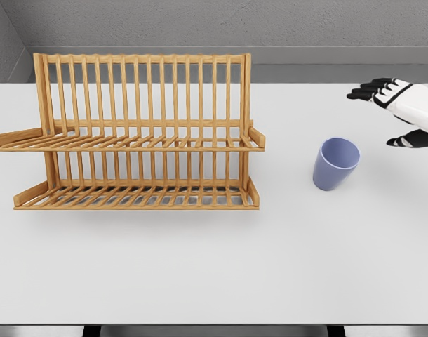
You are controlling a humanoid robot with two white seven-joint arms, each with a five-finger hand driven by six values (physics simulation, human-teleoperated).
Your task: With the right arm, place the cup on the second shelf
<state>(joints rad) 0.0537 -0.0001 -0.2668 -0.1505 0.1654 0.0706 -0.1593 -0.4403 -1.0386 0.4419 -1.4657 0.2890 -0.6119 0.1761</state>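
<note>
A light blue cup (335,163) stands upright on the white table (214,267), right of centre, its mouth facing up. A wooden two-tier dish rack (133,133) stands on the left half of the table, its upper shelf (130,143) and lower shelf (133,196) both bare. My right hand (391,112) hovers at the right edge, up and to the right of the cup and apart from it, black fingers (368,90) spread and thumb (405,140) out, holding nothing. My left arm does not show.
The rack's tall slatted back (140,88) rises behind the shelves. A grey wall runs behind the table's far edge. The table's near edge lies along the bottom of the view.
</note>
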